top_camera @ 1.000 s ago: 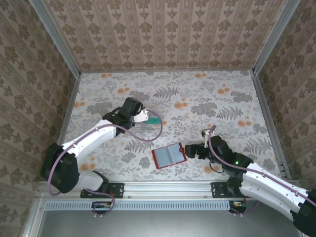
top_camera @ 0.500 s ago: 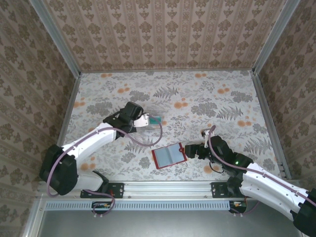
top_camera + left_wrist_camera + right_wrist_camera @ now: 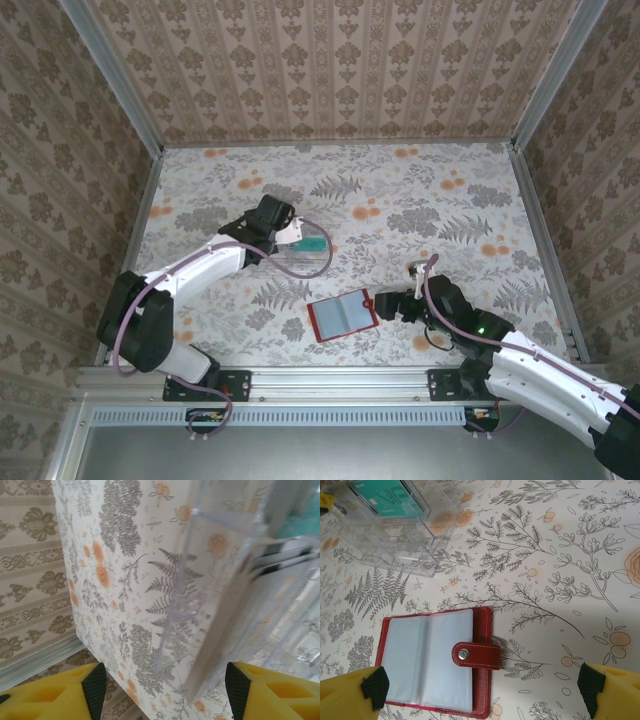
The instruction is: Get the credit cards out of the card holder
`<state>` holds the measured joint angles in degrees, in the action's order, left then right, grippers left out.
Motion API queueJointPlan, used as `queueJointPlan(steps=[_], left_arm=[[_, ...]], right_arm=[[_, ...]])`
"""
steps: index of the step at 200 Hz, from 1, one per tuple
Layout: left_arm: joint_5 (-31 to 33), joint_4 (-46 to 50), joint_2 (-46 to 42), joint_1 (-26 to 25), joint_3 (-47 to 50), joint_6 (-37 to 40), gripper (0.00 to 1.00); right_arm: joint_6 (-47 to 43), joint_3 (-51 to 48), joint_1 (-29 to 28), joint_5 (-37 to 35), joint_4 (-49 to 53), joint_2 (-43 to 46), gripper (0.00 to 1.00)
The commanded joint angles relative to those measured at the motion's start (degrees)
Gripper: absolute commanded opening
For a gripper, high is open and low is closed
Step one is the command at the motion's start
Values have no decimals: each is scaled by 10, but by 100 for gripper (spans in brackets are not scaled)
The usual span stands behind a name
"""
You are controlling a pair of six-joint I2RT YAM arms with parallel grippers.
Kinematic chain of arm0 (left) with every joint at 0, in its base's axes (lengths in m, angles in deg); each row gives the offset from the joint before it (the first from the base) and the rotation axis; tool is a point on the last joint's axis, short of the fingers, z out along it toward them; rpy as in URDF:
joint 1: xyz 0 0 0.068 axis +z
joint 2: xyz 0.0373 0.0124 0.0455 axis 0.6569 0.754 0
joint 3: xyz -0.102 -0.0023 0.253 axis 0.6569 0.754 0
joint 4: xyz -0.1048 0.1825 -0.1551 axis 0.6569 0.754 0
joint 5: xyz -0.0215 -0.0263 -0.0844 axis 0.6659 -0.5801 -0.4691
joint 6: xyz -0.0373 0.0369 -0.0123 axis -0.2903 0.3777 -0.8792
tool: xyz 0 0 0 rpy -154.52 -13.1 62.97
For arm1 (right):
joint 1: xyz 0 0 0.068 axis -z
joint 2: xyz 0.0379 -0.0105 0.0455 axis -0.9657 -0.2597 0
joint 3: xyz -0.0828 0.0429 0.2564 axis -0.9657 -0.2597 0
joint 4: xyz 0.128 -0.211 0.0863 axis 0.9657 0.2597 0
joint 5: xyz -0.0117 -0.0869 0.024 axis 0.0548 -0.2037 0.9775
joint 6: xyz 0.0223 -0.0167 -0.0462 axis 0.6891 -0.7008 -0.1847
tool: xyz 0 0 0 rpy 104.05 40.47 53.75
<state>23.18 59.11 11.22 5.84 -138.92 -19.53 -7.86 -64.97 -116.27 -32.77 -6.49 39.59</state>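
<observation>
Card holder point(image 3: 342, 316) lies open on the table point(image 3: 450, 200), pockets up, just beside the right gripper point(image 3: 388, 306), whose fingers are spread. Left gripper point(image 3: 288, 233) has its fingers parted at the clear tray point(image 3: 300, 260), which holds a teal card point(image 3: 313, 242).

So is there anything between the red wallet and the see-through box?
Nothing: in the right wrist view, just bare flowered tabletop separates the open red card holder from the clear plastic tray.
</observation>
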Motion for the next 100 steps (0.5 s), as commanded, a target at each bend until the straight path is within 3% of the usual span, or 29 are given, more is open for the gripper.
queueJointPlan(steps=[1,35,100], left_arm=[[14,-5,2,6,-14,-13,66],[27,-10,2,11,-21,-14,67],[-14,46,-54,-7,-8,-42,75]], right_arm=[[3,-8,5,7,-3,7,100],[3,-9,5,6,-3,7,100],[0,-9,5,7,-4,6,100]])
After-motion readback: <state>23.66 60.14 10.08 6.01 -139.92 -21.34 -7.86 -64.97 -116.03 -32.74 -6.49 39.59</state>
